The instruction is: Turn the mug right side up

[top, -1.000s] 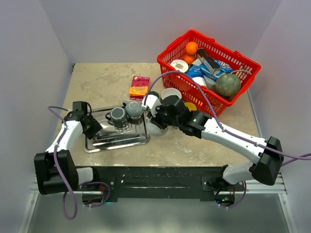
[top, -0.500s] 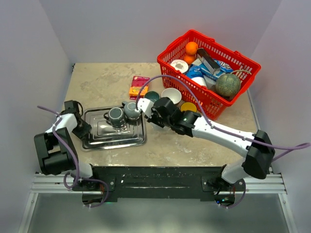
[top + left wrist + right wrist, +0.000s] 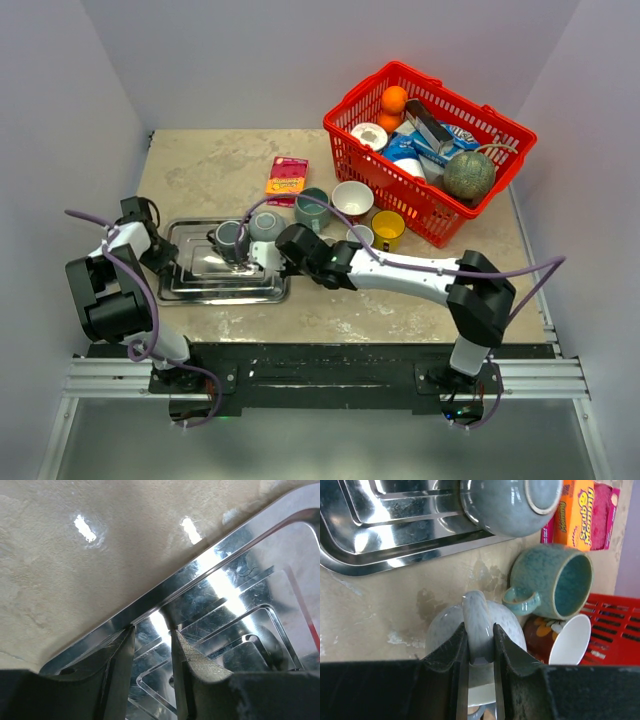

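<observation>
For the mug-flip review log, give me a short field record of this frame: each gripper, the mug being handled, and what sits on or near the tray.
left gripper: shut on the rim of the metal tray
right gripper: shut on the handle of the pale speckled mug
pale speckled mug: beside the tray's right edge; orientation unclear
on tray: dark mug, base up
at tray's far right corner: grey-blue mug, base up
nearby on table: teal mug, opening up
</observation>
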Tool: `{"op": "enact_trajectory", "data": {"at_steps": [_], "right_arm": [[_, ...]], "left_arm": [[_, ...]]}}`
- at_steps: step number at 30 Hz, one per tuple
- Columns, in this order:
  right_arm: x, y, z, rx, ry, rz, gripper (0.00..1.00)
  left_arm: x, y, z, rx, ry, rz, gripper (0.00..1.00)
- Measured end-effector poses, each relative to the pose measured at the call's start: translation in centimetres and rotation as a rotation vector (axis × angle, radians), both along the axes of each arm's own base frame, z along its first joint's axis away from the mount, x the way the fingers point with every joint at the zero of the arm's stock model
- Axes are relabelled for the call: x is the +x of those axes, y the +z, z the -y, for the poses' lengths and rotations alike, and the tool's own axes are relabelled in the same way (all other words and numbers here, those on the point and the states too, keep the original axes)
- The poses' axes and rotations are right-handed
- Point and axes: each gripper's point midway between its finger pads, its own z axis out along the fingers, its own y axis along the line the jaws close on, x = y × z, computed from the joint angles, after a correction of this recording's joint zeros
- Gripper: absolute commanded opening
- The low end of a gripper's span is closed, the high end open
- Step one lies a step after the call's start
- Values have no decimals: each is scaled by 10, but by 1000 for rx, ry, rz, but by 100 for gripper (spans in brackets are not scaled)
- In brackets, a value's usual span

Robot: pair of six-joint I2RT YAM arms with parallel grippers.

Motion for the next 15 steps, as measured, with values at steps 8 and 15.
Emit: {"op": "enact_trajectory", "data": {"at_steps": [8, 15], "right_arm": [[-3, -38, -1, -209, 94, 36, 0], [2, -36, -10, -268, 124, 42, 6]], "left_arm": [[5, 5, -10, 5, 24, 21, 40], [18, 9, -13, -16, 19, 69, 45]]}}
